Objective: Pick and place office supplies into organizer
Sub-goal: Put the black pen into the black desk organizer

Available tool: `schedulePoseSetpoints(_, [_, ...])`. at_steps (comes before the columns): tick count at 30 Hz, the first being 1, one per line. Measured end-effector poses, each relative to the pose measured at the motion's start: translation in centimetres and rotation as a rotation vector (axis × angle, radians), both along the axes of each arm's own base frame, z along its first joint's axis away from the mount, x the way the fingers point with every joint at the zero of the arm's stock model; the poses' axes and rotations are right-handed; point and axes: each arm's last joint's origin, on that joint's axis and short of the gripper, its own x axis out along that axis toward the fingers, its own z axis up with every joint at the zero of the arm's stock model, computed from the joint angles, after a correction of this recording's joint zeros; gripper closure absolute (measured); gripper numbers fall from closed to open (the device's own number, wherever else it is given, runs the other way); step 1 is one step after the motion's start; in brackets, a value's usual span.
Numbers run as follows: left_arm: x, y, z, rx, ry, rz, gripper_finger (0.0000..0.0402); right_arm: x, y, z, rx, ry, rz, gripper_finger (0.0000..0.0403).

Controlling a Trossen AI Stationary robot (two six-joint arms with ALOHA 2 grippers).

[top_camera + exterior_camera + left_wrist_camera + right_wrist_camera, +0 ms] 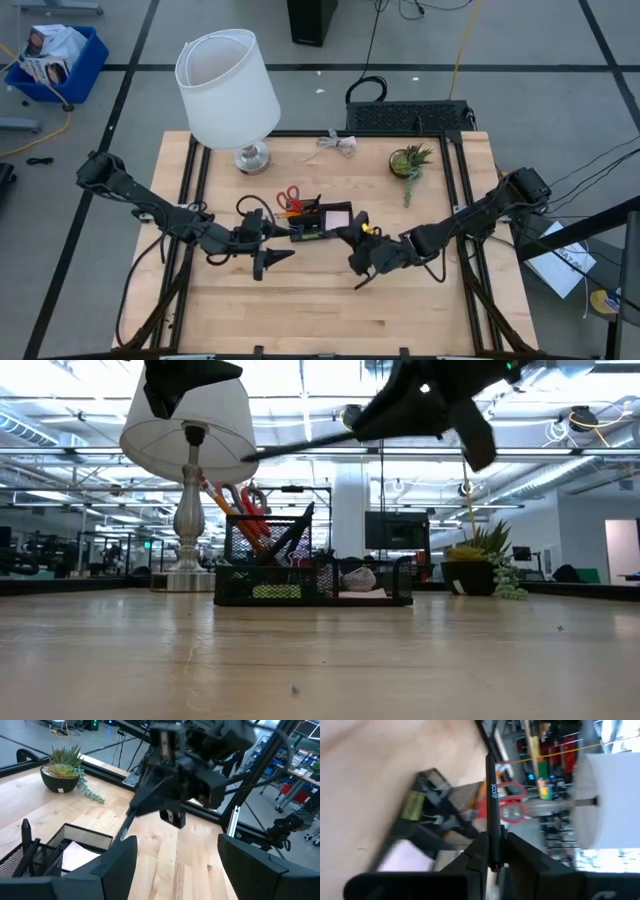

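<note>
Office supplies fill a black mesh organizer (318, 222) standing near the middle of the wooden table (300, 300), at about five o'clock from the white-shaded lamp (228, 88). Red-handled scissors (289, 196) and orange pencils (290, 212) stand upright in the organizer's tall compartment on the lamp side, while a pink sticky-note pad (338, 215) lies flat in the low tray on the plant side; in the low view a yellow-green item (275, 591) shows through the front mesh.

One slim black pen (491, 805) is still outside it, pinched between the pressed-together fingers of the right gripper (362, 278). That gripper hangs above the table at roughly four o'clock from the organizer, the pen's free end pointing toward the scissors and lamp.

At about eight o'clock from the organizer, the left gripper (272, 258) hovers with its fingers (117, 862) spread wide and nothing between them, facing the right arm.

A small potted green plant (410, 162) sits at two o'clock from the organizer, near the table's far edge.
</note>
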Motion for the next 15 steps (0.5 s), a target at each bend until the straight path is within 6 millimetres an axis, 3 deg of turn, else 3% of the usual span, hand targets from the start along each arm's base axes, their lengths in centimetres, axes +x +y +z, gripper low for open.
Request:
schedulePoseSetpoints(5, [0.0, 0.0, 0.0, -0.003, 0.000, 0.001, 0.0127, 0.1, -1.1, 0.7, -0.224, 0.076, -0.098, 0.0353])
schedulePoseSetpoints(15, [0.0, 0.0, 0.1, -0.007, -0.007, 0.001, 0.0128, 0.7, -3.2, 0.6, -0.426, 0.238, -0.067, 0.0353])
